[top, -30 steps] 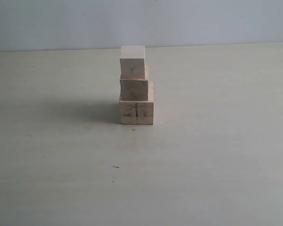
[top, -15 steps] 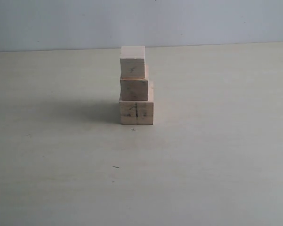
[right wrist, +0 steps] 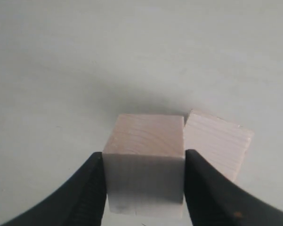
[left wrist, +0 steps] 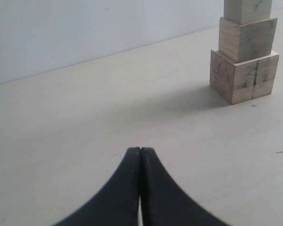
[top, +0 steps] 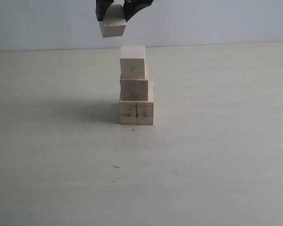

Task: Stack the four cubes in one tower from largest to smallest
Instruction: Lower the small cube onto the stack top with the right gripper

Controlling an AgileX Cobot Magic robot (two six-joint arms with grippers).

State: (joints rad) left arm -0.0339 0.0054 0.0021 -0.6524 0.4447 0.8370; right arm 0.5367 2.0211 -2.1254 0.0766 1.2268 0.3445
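Note:
Three pale wooden cubes stand as a tower on the table: the largest cube [top: 136, 113] with its dark seam at the bottom, a middle cube [top: 134, 89] on it, and a smaller cube [top: 132, 63] on top. The tower [left wrist: 245, 56] also shows in the left wrist view. A fourth cube [top: 112, 27] hangs in the air, up and left of the tower's top and apart from it. My right gripper [top: 114, 14] is shut on this cube [right wrist: 146, 165], above and slightly left of the tower's top cube [right wrist: 219, 141]. My left gripper [left wrist: 141, 149] is shut on nothing, well above the table.
The pale table [top: 202, 165] carries only small dark marks [top: 115, 166]. A plain grey-white wall [top: 216, 19] rises behind the table's far edge.
My right gripper has come into the exterior view from above, holding the fourth cube near the tower's top. The three stacked cubes have not moved.

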